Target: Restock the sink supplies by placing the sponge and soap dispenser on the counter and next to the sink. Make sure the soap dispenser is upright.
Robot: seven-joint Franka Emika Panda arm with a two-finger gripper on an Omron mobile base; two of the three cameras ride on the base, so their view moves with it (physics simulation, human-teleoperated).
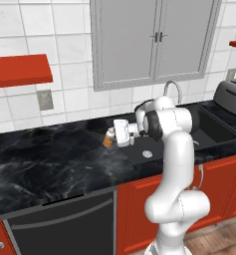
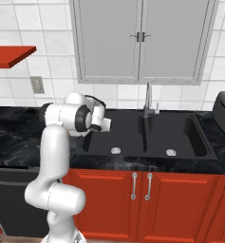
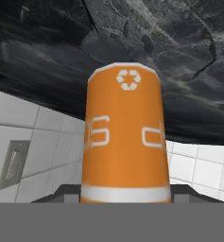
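Tool (image 1: 111, 135) clamped on the soap dispenser (image 1: 108, 138), orange body filling the hand view (image 3: 126, 137) between the fingers. Dispenser sits over the black marble surface (image 1: 50, 159), just left of the sink (image 1: 154, 149), near the tiled wall.

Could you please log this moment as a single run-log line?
gripper: shut on soap dispenser | location: over counter, left of sink | sponge: unplaced
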